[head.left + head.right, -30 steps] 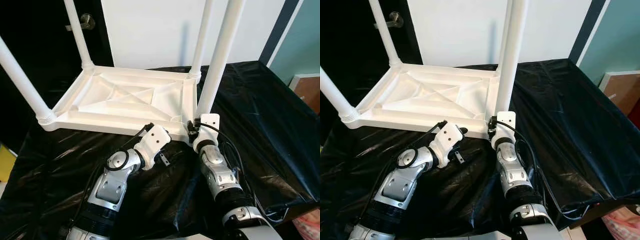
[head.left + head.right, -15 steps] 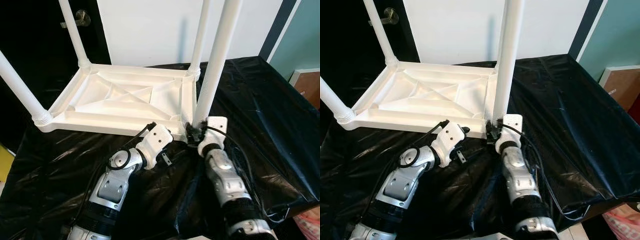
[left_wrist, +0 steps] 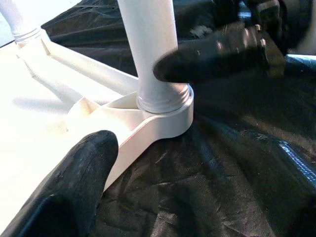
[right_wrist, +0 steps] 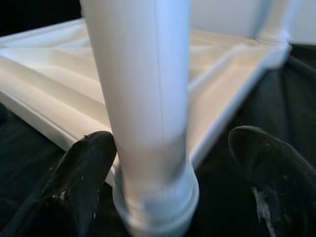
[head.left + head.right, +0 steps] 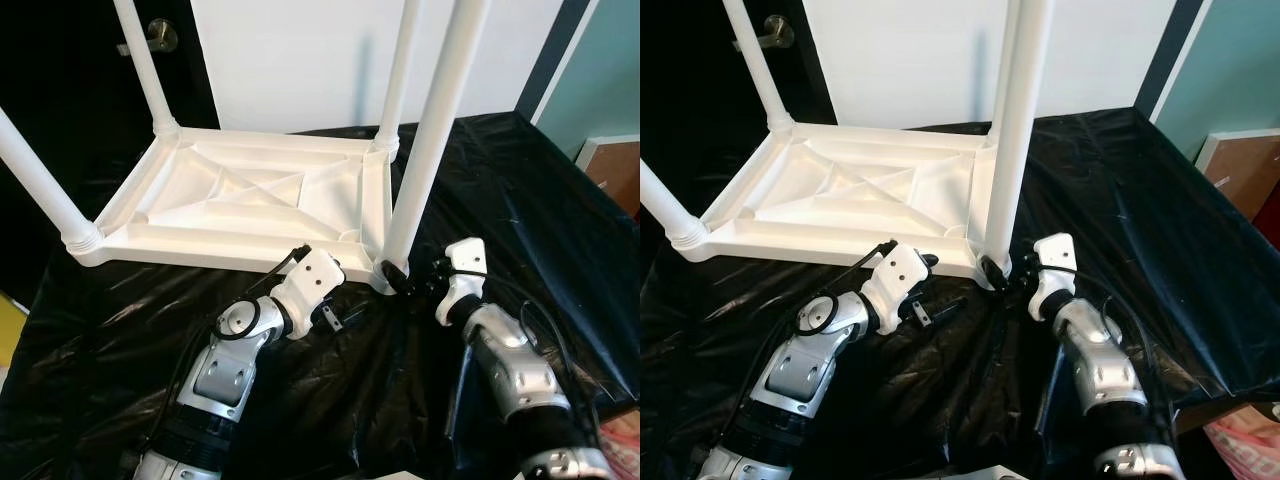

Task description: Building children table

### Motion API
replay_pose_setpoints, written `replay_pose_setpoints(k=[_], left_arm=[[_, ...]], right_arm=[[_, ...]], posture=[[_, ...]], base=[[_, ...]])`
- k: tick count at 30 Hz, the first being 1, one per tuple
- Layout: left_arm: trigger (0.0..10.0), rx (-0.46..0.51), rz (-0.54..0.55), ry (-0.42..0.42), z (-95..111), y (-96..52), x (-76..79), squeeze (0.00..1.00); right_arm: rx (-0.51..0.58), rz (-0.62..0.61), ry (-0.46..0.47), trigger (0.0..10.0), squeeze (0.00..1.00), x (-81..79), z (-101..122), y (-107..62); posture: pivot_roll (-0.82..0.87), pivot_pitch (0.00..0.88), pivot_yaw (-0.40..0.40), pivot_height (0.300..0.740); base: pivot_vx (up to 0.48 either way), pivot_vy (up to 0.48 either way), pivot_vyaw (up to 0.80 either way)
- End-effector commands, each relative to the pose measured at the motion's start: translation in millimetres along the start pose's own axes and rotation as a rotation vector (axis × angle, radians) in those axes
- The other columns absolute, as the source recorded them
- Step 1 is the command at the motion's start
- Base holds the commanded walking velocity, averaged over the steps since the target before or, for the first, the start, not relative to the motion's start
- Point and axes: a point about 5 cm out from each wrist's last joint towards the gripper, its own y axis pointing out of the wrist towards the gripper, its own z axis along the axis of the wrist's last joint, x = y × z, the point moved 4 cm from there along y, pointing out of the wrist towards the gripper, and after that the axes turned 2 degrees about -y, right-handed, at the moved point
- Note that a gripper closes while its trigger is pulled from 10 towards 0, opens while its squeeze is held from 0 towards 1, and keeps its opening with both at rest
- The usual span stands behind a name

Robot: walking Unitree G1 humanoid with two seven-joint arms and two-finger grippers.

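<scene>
White table, upside down, no writing; right hand, now swung rightward, fingers spread around near leg; left hand released at rim.

The upturned table is showing smooth, faintly glossy white plastic (its legs alike), lying on a crinkled, shiny black plastic sheet, while beside it the arms are gleaming as brushed silver metal with matt black fingers.

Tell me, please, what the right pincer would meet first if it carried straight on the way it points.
Most likely the near-right table leg just above its socket: the right pincer points straight at it, open, one finger at its side, the other apart. How close it is, I cannot tell.
</scene>
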Motion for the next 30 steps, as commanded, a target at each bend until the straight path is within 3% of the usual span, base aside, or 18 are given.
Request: replay_pose_setpoints(k=[1,9,10,11,12,18,25,26,27,30], left_arm=[[10.0,-0.006,0.061,0.004,-2,0.3,-4.6,0.00],[10.0,-0.004,0.075,0.011,-1,-0.9,-7.3,0.00],[10.0,-0.004,0.079,0.011,-1,-1.3,-7.7,0.00],[10.0,-0.004,0.079,0.011,-1,-1.3,-7.7,0.00],[10.0,-0.003,0.087,0.011,0,-1.9,-8.5,0.00],[10.0,-0.002,0.104,0.007,0,-3.8,-9.5,0.00],[10.0,-0.007,0.125,-0.005,-2,-6.8,-10.2,0.00],[10.0,-0.006,0.125,-0.006,-2,-6.6,-10.1,0.00],[10.0,-0.005,0.125,-0.007,-2,-6.3,-10.5,0.00],[10.0,-0.005,0.124,-0.007,-1,-6.1,-11.4,0.00]], right_arm=[[-0.020,0.061,-0.002,10.0,0.00,-1.6,-3,5.5],[-0.099,0.184,-0.057,10.0,0.00,-9.9,-10,30.3],[-0.107,0.195,-0.053,7.3,0.00,-11.3,-11,32.4],[-0.107,0.195,-0.053,7.3,0.00,-11.3,-11,32.4],[-0.125,0.209,-0.055,0.0,0.00,-13.3,-14,34.2],[-0.153,0.234,-0.058,0.0,0.00,-12.8,-20,34.9],[-0.181,0.210,-0.051,0.0,0.00,-1.7,-27,29.6],[-0.184,0.201,-0.043,0.5,0.00,-0.5,-28,29.4],[-0.191,0.178,-0.040,10.0,0.00,1.8,-29,29.0],[-0.227,0.091,-0.068,10.0,0.00,8.0,-35,28.8]], posture=[[-0.02,0.011,-0.021,0.740],[0.01,0.000,-0.034,0.740],[0.02,0.000,-0.040,0.740],[0.02,0.000,-0.040,0.740],[0.02,0.000,-0.045,0.740],[0.04,0.001,-0.060,0.740],[0.04,0.013,-0.066,0.740],[0.04,0.013,-0.066,0.740],[0.04,0.015,-0.064,0.740],[0.03,0.018,-0.059,0.740]], base=[[0.000,0.000,0.00],[0.000,0.000,0.00],[0.000,0.000,0.00],[0.000,0.000,0.00],[0.000,0.000,0.00],[0.000,0.000,0.00],[0.000,0.000,0.00],[0.000,0.000,0.00],[0.000,0.000,0.00],[0.000,0.000,0.00]])
